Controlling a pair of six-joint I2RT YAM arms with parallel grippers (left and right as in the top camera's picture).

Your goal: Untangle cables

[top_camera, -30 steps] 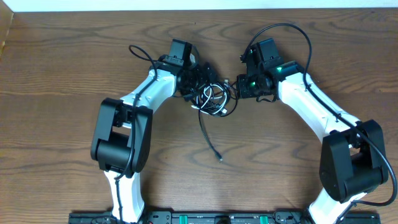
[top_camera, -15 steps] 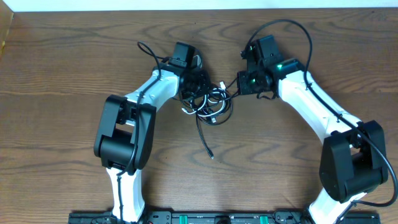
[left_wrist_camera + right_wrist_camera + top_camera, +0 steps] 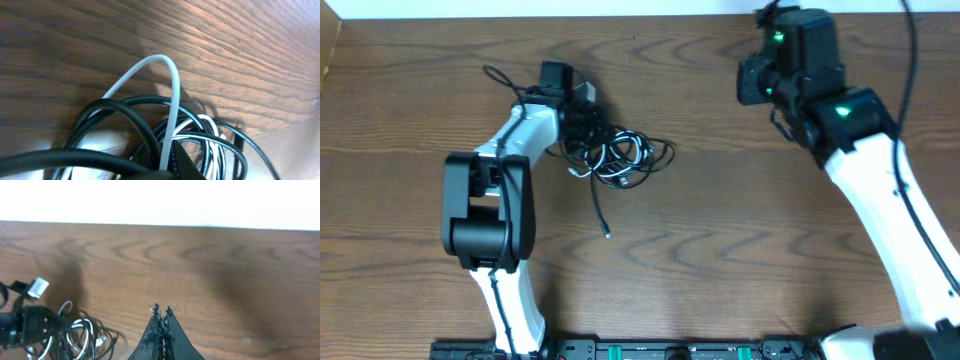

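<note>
One tangle of cables [image 3: 623, 156], with a single white strand [image 3: 173, 95] among black loops too knotted to count, lies left of centre near the middle of the table's [image 3: 740, 260] depth. Two grippers: the left gripper [image 3: 583, 132] clamps the tangle; the right gripper [image 3: 161, 311], closed and empty, hangs well apart, bare wood between.

Bright, even light on the tabletop [image 3: 720, 250]. Near cables [image 3: 161, 58] blur in the left wrist view and cast a soft shadow; the right wrist view's top is blown white.
</note>
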